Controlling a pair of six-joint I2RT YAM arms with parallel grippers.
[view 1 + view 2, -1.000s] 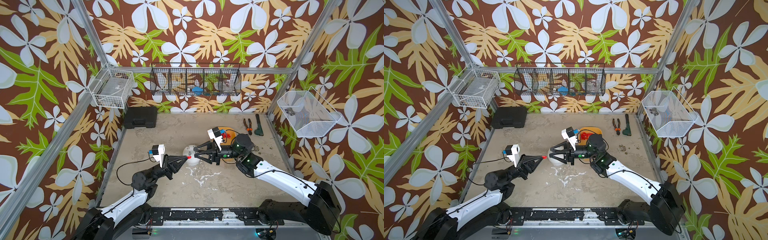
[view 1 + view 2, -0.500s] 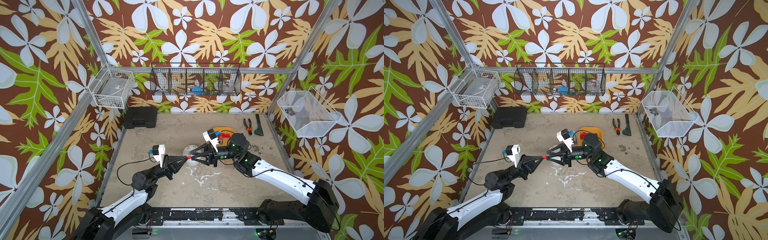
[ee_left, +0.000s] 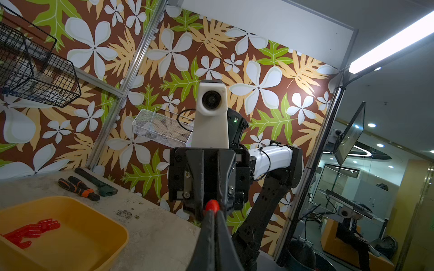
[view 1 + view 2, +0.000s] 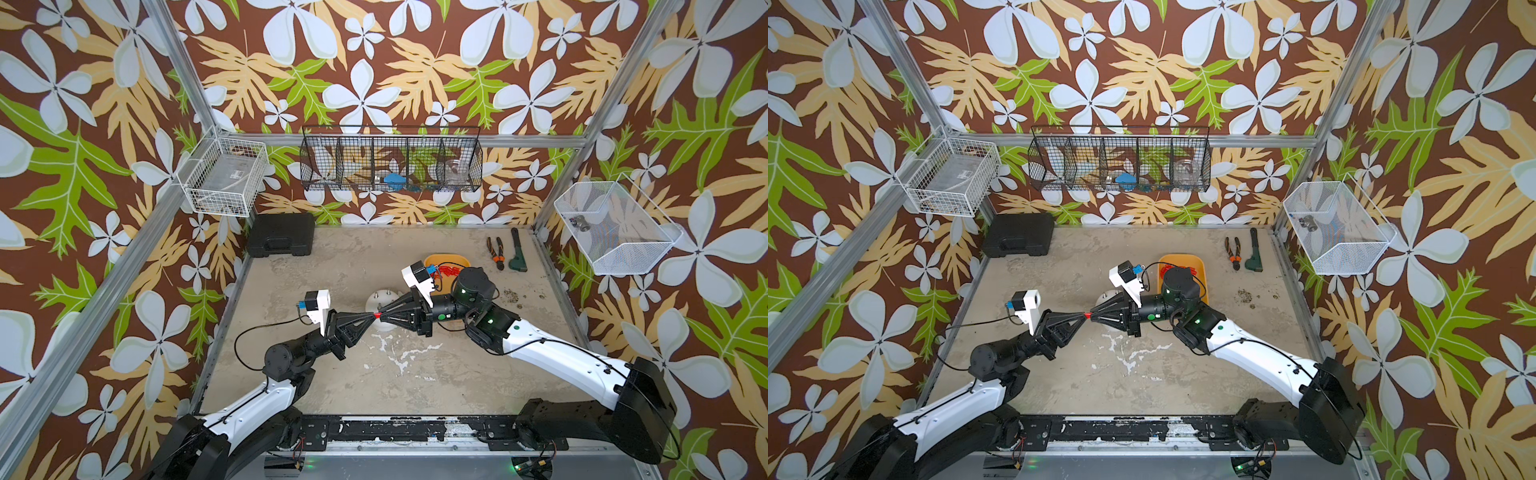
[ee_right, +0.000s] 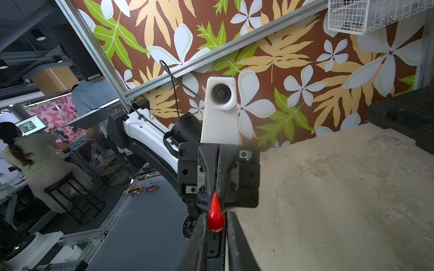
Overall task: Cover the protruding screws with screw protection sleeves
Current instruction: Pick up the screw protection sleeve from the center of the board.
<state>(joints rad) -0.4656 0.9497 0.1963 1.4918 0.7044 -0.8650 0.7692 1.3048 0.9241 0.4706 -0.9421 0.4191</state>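
1. Far left, at the back: a black case point(image 4: 281, 234) lies flat on the counter point(image 4: 415, 374), well apart from the action.
2. In comes the left claw point(image 4: 371, 316); it is clenched on one end of a red screw protection sleeve point(image 4: 376, 315), which is held level and clear of the counter.
3. Just behind the sleeve in both top views sits the white dome point(image 4: 380, 302); the protruding screws point(image 4: 376, 294) in view stand bare, and the sleeve is apart from them.
4. The right claw point(image 4: 383, 314) meets the left nose to nose; its fingers point(image 5: 199, 239) straddle the sleeve's free end; the right wrist view shows a sliver of gap on one side, so it is closing, not yet pinching.
5. Further right, the orange tray point(image 4: 446, 259) holds a heap of spare sleeves point(image 4: 449, 272); beyond it, pliers point(image 4: 496, 253) lie beside a green tool point(image 4: 517, 257) near the back corner.
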